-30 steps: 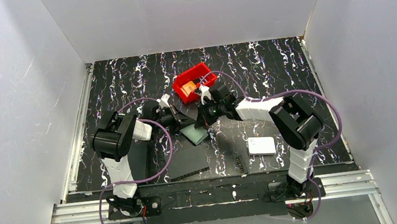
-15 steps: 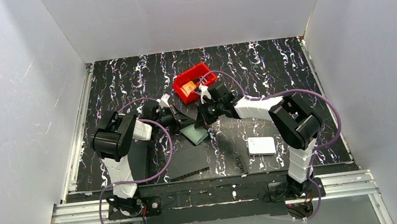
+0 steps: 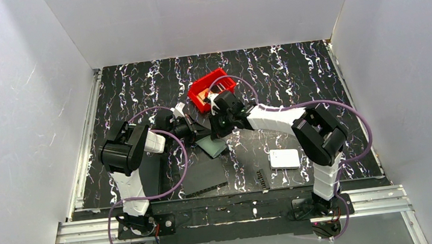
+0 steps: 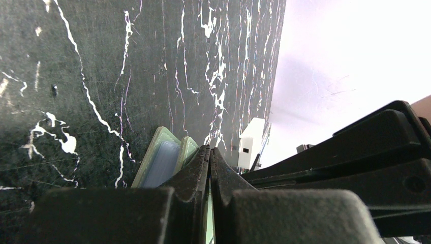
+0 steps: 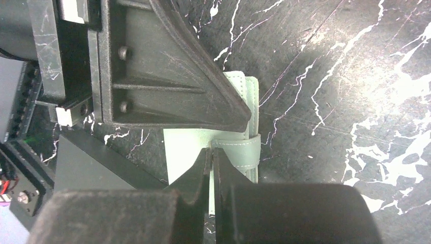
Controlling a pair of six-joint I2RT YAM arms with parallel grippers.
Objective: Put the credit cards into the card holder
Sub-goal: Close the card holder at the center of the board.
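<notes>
The grey-green card holder [image 3: 213, 146] lies mid-table between both arms, partly unfolded. My left gripper [image 3: 200, 131] [image 4: 210, 150] is shut on a thin pale edge of the holder [image 4: 162, 162], whose translucent pocket shows beside the left jaw. My right gripper [image 3: 216, 131] [image 5: 211, 151] is shut at the edge of the holder's stitched flap [image 5: 239, 152], with a paler inner sheet [image 5: 183, 147] spread beside it. The left gripper's black finger [image 5: 167, 86] rests over the holder's far end. No credit cards show clearly; the right arm covers part of the red bin [image 3: 214, 81].
A thick white rounded box [image 3: 284, 159] [image 4: 251, 142] lies to the right near the right arm's base. Flat black rectangles [image 3: 204, 175] [image 5: 91, 168] and a black toothed strip [image 3: 262, 179] lie toward the near edge. White walls enclose the table on three sides.
The right arm's wrist has swung left, over the red bin's near side, while its fingertips stayed at the card holder. The left arm has not moved.
</notes>
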